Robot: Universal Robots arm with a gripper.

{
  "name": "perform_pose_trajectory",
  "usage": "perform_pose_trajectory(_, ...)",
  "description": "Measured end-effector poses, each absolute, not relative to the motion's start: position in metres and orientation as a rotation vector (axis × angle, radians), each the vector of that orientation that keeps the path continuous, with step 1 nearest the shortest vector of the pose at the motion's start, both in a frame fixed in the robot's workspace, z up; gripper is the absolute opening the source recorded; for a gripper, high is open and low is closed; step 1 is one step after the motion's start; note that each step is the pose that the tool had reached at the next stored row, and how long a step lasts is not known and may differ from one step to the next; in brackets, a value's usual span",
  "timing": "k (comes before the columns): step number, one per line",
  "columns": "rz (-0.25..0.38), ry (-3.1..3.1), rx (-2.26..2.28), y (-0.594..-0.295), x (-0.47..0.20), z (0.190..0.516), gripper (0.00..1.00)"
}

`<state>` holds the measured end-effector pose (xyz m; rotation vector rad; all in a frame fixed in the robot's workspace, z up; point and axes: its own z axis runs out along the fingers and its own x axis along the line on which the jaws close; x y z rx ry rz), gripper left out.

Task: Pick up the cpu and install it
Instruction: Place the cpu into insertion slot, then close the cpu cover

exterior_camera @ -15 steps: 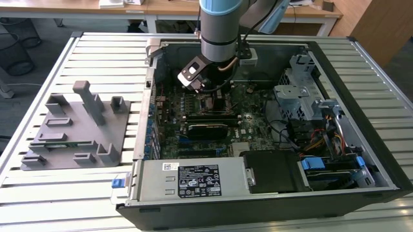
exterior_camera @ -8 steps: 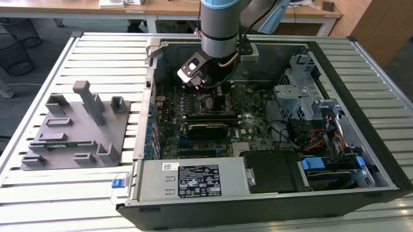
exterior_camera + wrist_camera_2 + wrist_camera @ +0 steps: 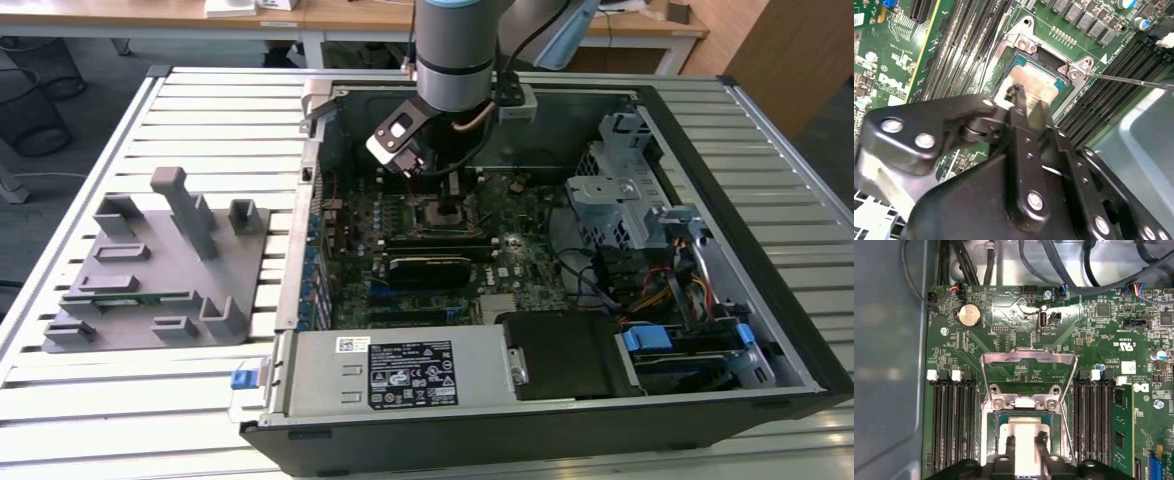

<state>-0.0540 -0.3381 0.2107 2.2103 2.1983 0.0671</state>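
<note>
The cpu (image 3: pixel 1028 427), a small flat square chip with a dull silver metal top and thin pale edge, is lying flat in the dark-rimmed socket (image 3: pixel 1023 59) of the green circuit board (image 3: pixel 1014 322). The black metal gripper (image 3: pixel 1024 100) is hanging directly over it; whether it is gripping, I cannot tell.

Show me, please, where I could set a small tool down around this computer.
Free: the slatted table on the far side of the grey holder, and the strip between that holder and the table's near edge. Crowded: inside the computer case, where the gripper hangs over the cpu between memory slots and cables.
</note>
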Motion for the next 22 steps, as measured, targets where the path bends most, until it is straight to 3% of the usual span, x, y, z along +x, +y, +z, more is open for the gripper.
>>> perform_pose_trajectory(1,0.067,2.199,2.211,-0.3381,-0.054,0.2114,0.29)
perform_pose_trajectory(4,0.065,2.199,2.211,-0.3381,-0.054,0.2134,0.12)
perform_pose_trajectory(22,0.065,2.199,2.212,-0.3381,-0.054,0.2183,0.11)
